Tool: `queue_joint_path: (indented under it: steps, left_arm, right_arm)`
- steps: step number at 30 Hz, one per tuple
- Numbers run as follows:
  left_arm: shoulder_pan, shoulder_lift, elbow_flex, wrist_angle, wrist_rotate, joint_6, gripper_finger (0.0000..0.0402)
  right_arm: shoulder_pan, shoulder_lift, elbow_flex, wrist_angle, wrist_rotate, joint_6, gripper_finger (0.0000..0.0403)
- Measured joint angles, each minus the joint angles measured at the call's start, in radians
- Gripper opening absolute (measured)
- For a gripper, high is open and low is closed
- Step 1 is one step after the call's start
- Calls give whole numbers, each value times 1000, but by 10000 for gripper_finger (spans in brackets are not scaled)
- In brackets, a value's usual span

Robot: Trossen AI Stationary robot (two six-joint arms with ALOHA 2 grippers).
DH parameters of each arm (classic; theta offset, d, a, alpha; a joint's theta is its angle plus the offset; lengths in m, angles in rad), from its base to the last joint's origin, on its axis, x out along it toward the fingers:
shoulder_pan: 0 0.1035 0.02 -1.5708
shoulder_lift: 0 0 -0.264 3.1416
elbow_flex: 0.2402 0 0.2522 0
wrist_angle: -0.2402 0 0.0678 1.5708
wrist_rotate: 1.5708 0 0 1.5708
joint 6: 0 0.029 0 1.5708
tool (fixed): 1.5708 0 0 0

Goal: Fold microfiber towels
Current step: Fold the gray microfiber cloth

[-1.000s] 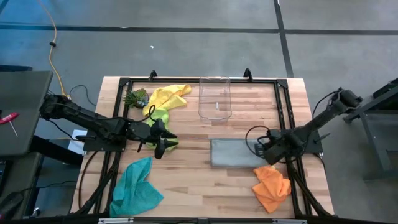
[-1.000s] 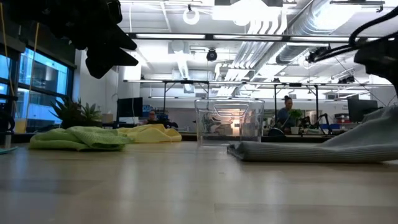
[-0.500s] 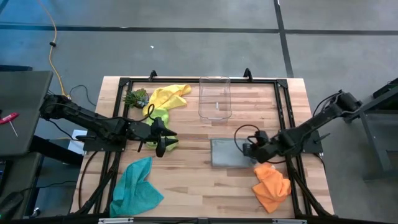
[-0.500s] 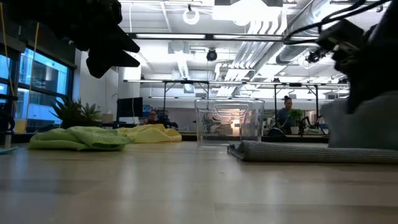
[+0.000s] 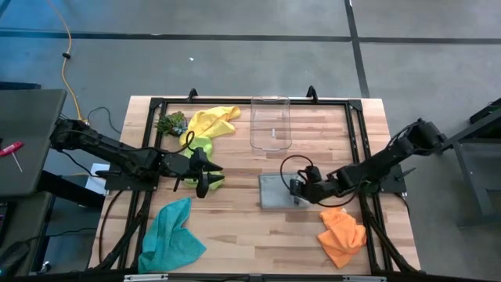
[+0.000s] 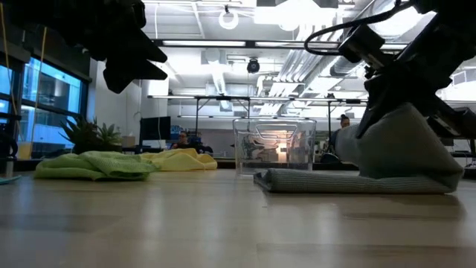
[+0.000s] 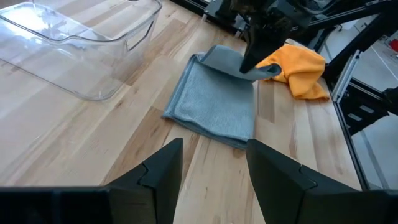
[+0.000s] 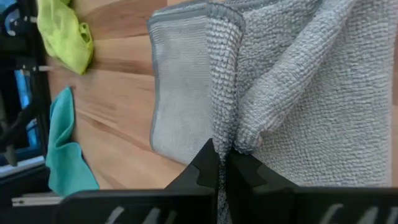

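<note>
A grey towel (image 5: 275, 193) lies on the table right of centre, its right end raised and carried over the rest. My right gripper (image 5: 302, 186) is shut on that end; it also shows in the low view (image 6: 381, 93) and the left wrist view (image 7: 258, 43). My left gripper (image 5: 200, 178) is open and empty, hovering over the lime green towel (image 5: 203, 146). The yellow towel (image 5: 211, 121) lies crumpled at the far left, the teal towel (image 5: 172, 235) at the near left, and the orange towel (image 5: 342, 235) at the near right. My right gripper pinches the grey towel's right end (image 8: 227, 134) between its two shut fingers (image 8: 205, 167); two thicknesses of cloth show in the pinch. The fingers slant down from the table's right. The held end is lifted and bent over leftward; the towel's left part (image 6: 312, 181) lies flat on the table.
A clear plastic box (image 5: 271, 124) stands at the far middle, just beyond the grey towel. A small green leafy clump (image 5: 172, 123) lies at the far left by the yellow towel. A black frame (image 5: 356, 133) runs along the table's edges. Bare wood lies between teal and orange towels.
My right gripper has gone toward the table's left edge, still shut on the grey towel's right end. That end has stayed raised and come over the rest, folding the towel leftward, while its left part has stayed on the table. My left arm has kept still.
</note>
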Motion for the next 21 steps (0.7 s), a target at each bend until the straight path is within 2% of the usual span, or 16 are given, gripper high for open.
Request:
queue_joint_path:
  steps: [3, 9, 16, 21]
  left_arm:
    - [0, 8, 0, 3, -10, -8, 168]
    - [0, 124, 0, 17, -5, 10, 168]
    - [-3, 331, 0, 158, 42, -22, 168]
    - [-3, 424, 0, 261, 99, -93, 168]
  right_arm:
    - [0, -16, 0, 6, -1, -4, 0]
    - [-16, -26, 1, 124, -7, -50, 0]
    - [-55, -26, 1, 229, 35, -80, 0]
    - [-76, -26, 1, 236, 38, -80, 0]
